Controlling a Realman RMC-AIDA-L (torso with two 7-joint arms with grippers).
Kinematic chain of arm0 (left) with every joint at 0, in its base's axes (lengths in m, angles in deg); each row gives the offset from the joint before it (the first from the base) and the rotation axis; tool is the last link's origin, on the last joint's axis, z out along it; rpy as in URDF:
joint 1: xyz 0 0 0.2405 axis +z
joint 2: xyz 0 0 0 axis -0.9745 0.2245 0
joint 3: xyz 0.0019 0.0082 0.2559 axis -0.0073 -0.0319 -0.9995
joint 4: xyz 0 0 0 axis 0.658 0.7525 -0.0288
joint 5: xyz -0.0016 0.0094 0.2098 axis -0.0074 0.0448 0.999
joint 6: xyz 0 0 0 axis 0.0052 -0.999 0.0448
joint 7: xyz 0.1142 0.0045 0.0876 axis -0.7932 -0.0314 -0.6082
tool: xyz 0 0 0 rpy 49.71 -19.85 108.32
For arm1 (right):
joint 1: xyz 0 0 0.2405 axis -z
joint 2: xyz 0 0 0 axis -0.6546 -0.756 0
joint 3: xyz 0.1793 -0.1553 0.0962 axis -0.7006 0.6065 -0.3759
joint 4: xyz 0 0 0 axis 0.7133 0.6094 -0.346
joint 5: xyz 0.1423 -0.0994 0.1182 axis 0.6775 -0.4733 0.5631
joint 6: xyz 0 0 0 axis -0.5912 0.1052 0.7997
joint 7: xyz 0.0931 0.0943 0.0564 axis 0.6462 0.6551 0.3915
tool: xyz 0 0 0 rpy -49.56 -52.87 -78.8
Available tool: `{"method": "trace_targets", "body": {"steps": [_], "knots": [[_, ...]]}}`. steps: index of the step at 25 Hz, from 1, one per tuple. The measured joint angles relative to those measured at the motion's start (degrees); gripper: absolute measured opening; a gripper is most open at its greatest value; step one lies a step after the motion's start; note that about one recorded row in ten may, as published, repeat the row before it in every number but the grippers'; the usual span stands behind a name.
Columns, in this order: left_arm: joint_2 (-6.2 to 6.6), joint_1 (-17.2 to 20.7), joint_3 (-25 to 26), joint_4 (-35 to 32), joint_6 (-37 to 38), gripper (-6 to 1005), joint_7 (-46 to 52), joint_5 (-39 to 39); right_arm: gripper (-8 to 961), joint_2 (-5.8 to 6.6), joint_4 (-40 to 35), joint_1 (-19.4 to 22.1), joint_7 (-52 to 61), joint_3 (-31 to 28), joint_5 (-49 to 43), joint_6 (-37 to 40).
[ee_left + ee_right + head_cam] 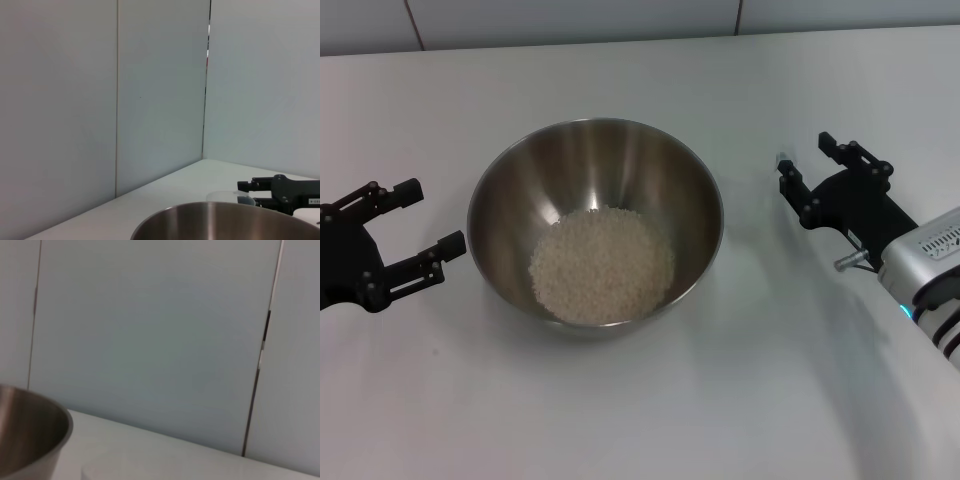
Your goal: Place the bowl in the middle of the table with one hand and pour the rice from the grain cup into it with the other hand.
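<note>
A plain white table (650, 400) runs back to a pale panelled wall (570, 20). Near its middle stands a wide steel bowl (510, 200), upright, its base flat on the surface, with a pale heap of rice (602, 265) in the bottom. In the left wrist view a small clear cup (222, 196) sits on the table just beyond the bowl's rim.

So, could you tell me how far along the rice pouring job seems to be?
Mostly done: the large stainless-steel bowl sits mid-table with the pale rice heaped inside. Nothing is in hand: the left gripper and right gripper flank it, open and empty. The small clear plastic cup appears beside the right gripper, so little remains.
</note>
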Motion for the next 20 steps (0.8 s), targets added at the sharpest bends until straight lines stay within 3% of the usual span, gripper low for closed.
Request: {"method": "trace_targets", "body": {"steps": [3, 6, 11, 20], "knots": [[0.00, 0.0, 0.0, 0.0, 0.0, 798, 0.0, 0.0, 381, -0.02, -0.3, 0.5, 0.1, 0.0, 0.0, 0.0], [0.00, 0.1, 0.0, 0.0, 0.0, 798, 0.0, 0.0, 594, -0.03, -0.4, 1.1, 0.1, 0.7, 0.0, 0.1], [0.00, 0.4, 0.0, -0.1, -0.1, 798, 0.0, 0.0, 685, -0.09, -0.3, 2.9, 0.1, 1.8, 0.0, 1.3], [0.08, 1.2, 0.0, -0.6, 1.3, 798, 0.0, 0.0, 684, 0.10, 1.4, 11.7, 2.0, 6.7, 0.0, 15.1]]}}
